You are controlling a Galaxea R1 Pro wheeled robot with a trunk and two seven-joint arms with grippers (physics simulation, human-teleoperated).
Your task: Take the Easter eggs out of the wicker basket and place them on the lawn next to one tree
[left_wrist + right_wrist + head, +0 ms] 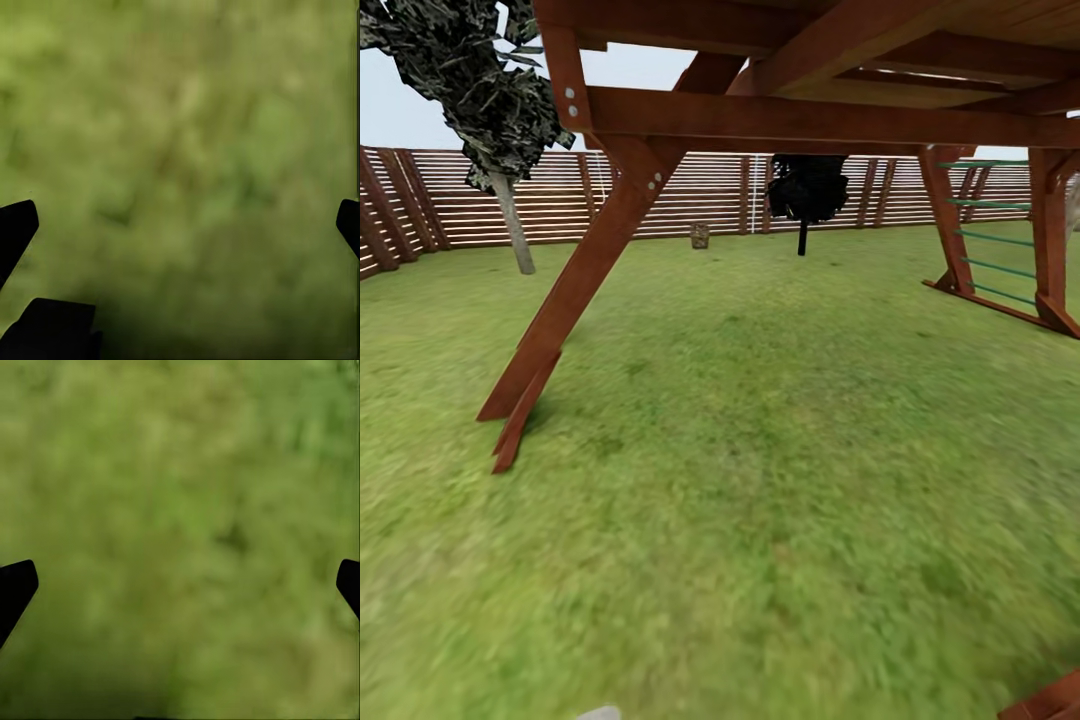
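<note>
- Left gripper (pixel 180 217): dark fingertips (pixel 16 225) sit at opposite edges of the wrist view, spread wide, nothing between them, just blurred grass below.
- Right gripper (pixel 180 577): same picture, fingertips (pixel 16 583) far apart, empty, over grass.
- Broad flat bright green lawn (pixel 760 500) runs ahead in the head view; red-brown wooden play frame (pixel 590 250) straddles the path, slanted leg planted on the grass at left.
- Small brown woven wicker basket (pixel 700 235): far off on the lawn near the slatted wooden fence (pixel 690 195), too small to see eggs inside.
- Pale grey-trunked tree with dark blocky leaves (pixel 513 225) stands back left, well apart from the basket; thin black-trunked dark tree (pixel 803 200) to the basket's right.
- Progress, my read: nothing picked up yet, all three eggs left to move; robot looks in transit toward the basket.
</note>
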